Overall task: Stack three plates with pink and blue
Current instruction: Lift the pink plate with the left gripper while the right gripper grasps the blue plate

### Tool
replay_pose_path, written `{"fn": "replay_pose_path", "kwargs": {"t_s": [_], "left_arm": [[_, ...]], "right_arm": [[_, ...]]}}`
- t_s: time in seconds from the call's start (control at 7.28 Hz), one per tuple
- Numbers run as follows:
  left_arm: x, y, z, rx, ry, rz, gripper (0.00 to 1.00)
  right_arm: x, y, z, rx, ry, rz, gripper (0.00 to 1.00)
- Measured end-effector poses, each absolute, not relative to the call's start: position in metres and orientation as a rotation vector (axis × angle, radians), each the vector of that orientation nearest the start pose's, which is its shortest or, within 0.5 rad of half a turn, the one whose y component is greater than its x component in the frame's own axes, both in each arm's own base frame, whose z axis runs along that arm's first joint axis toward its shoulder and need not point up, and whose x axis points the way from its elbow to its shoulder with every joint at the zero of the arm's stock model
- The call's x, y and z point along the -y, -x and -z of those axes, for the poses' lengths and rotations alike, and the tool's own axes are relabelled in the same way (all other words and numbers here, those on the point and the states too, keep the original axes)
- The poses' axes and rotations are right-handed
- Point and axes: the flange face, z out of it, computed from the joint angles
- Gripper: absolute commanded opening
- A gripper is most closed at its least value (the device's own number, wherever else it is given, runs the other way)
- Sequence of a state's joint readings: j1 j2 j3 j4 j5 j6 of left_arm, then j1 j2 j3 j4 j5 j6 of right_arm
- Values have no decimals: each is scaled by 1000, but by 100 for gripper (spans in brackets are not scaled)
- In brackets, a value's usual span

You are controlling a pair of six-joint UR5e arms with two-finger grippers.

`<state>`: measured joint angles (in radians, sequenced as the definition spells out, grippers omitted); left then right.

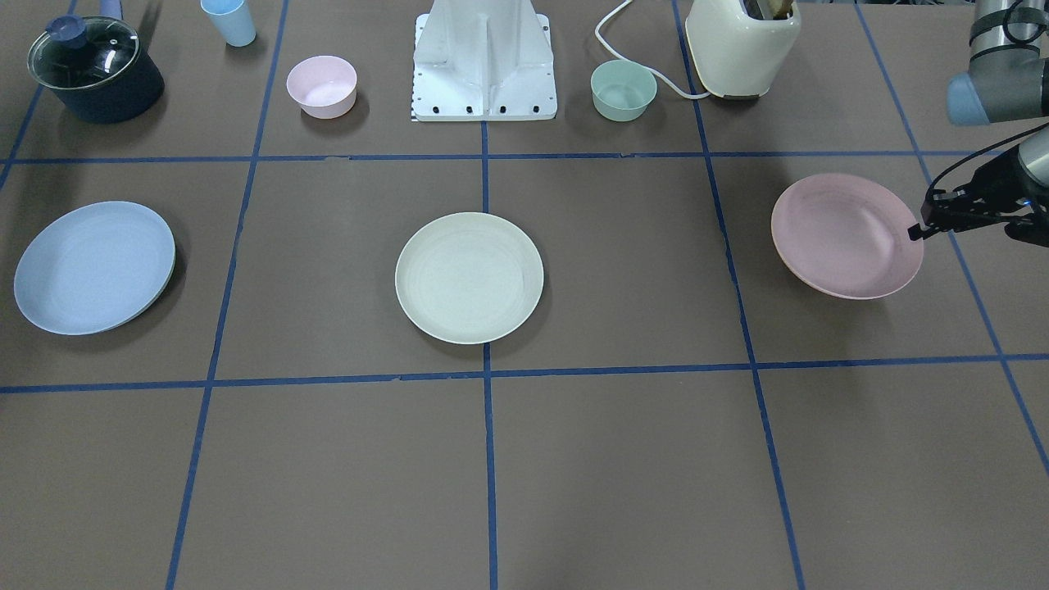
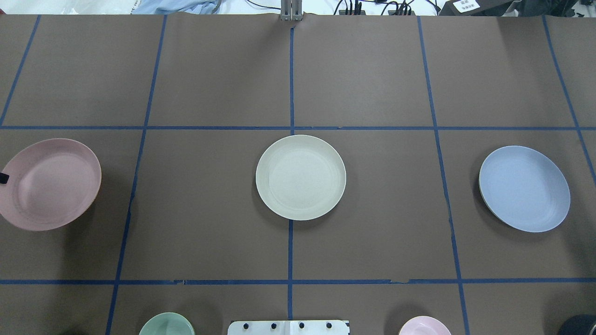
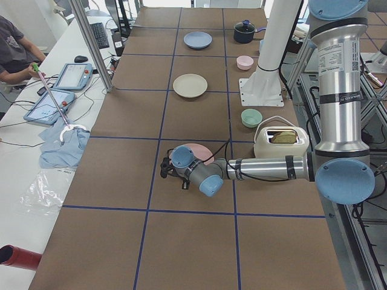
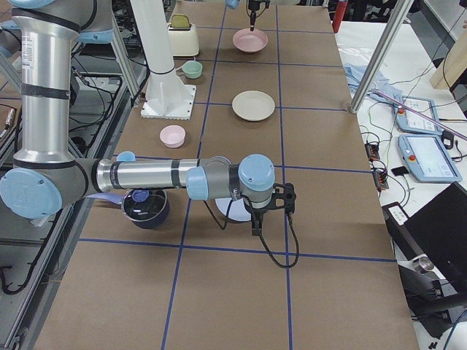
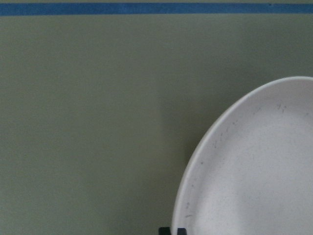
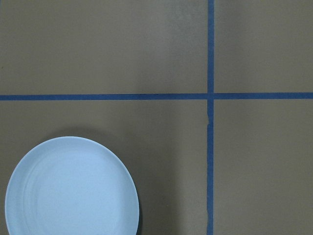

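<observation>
The left gripper (image 1: 919,231) has its jaws clamped on the outer rim of the pink plate (image 1: 844,238). The whole disc reaches away from the fingertips toward the robot's right. The plate is tilted and throws a shadow on the table (image 1: 623,459), so it looks raised on the held side at least. The relation that matters is the line from this gripper across the plate it holds. Carried on, that line runs straight to the cream plate (image 1: 469,277), well apart from the pink one, and then to the blue plate (image 1: 93,267), farther off the same way. All three lie in one row, so the next move looks like a plain sideways carry to the robot's right, with no need to reach forward or back. Because the grip is on the trailing edge, the free far edge would arrive over a target first, and the gripper must stop short of that target's centre. The right gripper (image 4: 257,219) hangs just beside the blue plate and is much nearer to it than the left. Whether its jaws are apart or together cannot be told, since it shows only in the side view.
</observation>
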<state>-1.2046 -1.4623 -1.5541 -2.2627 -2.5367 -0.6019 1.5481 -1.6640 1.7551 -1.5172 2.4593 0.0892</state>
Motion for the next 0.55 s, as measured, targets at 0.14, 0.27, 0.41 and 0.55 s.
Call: {"fn": "replay_pose_path", "kwargs": {"t_s": [0.14,0.27,0.41,0.55], "left_arm": [[460,-114,-602,-1082,-10,-43,0],[473,-116,-567,-1085,7,-19,0],[483,-118,-526,-1093,22,23,0],[489,-121,-486,-1108,35,79,0]], "right_arm": [[464,-34,-599,863,-92,33,100],[466,-21,-605,822,-94,62,100],[469,-6,-612,801,-98,86,100],[472,14,-619,799,-108,100,100]]}}
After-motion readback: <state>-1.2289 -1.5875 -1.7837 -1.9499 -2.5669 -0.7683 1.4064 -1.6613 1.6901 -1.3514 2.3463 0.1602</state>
